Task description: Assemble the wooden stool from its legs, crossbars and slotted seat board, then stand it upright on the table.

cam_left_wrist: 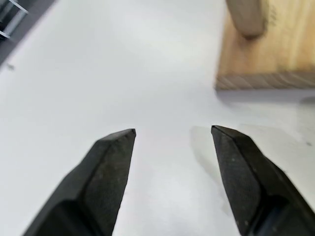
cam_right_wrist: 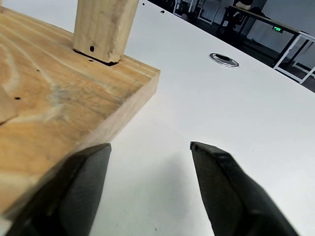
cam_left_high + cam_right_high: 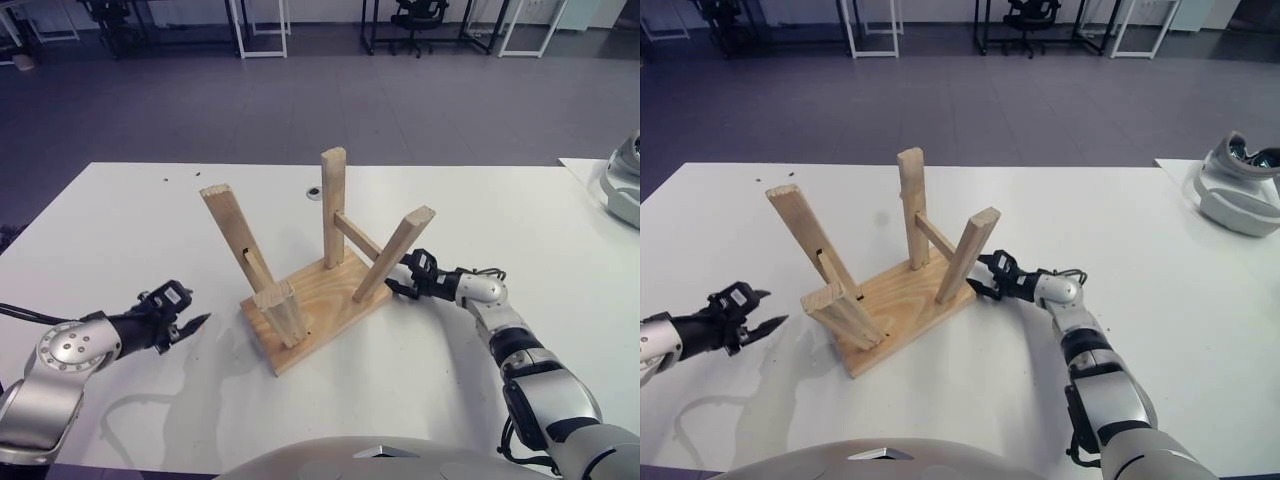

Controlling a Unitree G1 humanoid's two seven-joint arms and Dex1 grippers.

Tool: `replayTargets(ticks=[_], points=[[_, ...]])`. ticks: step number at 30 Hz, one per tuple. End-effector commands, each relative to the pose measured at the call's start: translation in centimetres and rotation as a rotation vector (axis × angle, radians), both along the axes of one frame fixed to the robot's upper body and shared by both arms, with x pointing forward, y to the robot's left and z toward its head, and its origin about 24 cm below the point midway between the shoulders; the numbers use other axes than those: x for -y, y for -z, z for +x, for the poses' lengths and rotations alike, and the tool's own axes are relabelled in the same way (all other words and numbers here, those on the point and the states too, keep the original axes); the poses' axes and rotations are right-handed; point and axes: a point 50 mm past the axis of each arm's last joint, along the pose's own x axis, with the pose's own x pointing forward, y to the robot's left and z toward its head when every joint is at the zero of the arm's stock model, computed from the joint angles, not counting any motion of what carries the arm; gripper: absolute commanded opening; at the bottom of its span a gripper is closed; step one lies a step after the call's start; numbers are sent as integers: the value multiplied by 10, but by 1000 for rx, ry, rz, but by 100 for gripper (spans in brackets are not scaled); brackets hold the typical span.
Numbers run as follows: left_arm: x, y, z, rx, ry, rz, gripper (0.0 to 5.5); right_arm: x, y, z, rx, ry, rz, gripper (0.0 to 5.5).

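From the head, a white, smooth table carries the stool, which stands upside down. Its seat board, a flat rectangle of pale wood with clear grain, lies face down. Four legs of square-cut, unpainted timber rise from it and splay outward. A thin crossbar joins the rear leg to the right one, and another runs between the two legs on the left. A round metal grommet sits in the tabletop behind the stool. A pale headset rests on a neighbouring surface to the right.

The left gripper is black and hangs low over the table, left of the board and apart from it, with its jaws spread. A small white label on its body carries print too small to read. The right gripper is also spread and empty. It sits just beside the board's right corner, near the foot of the right leg.

The left wrist view shows two black wedge-shaped fingers with finely ribbed inner faces, parted over bare tabletop. Beyond them lies the board's edge with its striped end grain, and one leg stands on the board.

In the right wrist view the black fingertips are parted beside the board's corner. One lies close along the board's side face; I cannot tell whether it touches. A leg with a small dark hole is seated in a slot near that corner, and wavy grain runs across the board.
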Motion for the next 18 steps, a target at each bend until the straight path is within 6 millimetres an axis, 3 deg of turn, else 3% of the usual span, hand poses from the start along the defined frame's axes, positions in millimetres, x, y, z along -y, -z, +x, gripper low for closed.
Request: replayTargets(ticks=[1,3,5,6,8,10,13,15,18], points=[[39,65,-7,-148,1,-88,283,10,23,-17,-98,22,-101,302],[67,73,5,-84,-10,-186,283,12,20,-16,-93,20,-110,302],[92,61,34,50,-49,-333,283,15,15,-20,-80,7,-101,302],[99,59,47,93,-89,-398,283,16,15,-25,-78,-5,-102,302],[110,62,56,111,-114,-452,283,19,13,-34,-69,-15,-109,302],[104,66,51,111,-132,-437,283,25,8,-40,-69,33,-117,302],[67,72,41,124,-212,-353,283,37,2,-61,-62,117,-218,302],[48,73,29,118,-244,-307,283,49,-4,-65,-18,274,-256,302],[40,72,9,87,-219,-263,283,63,-3,-76,-23,443,-275,302]])
